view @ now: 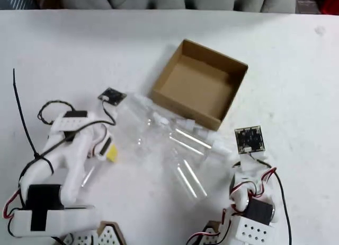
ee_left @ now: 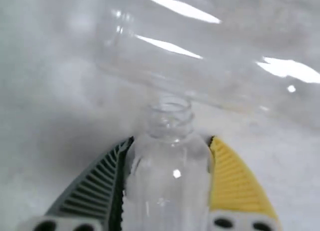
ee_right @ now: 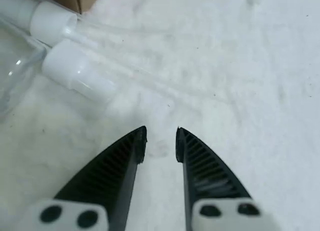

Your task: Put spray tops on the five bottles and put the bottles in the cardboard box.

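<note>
White worktop (view: pixel 296 70) carried the empty cardboard box (view: pixel 199 83) toward its far edge, clear bottles (view: pixel 190 178) lying just beside it, none boxed. The left gripper (ee_left: pixel 170 141) pinched one uncapped bottle (ee_left: pixel 167 191); the right gripper (ee_right: pixel 160 141) stood slightly spread, empty, near seemingly unfitted spray tops (ee_right: pixel 80 71).

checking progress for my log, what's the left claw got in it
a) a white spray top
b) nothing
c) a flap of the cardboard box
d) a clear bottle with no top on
d: in the left wrist view the left claw is clamped on either side of a clear bottle, whose threaded neck is open with no spray top on it.
</note>
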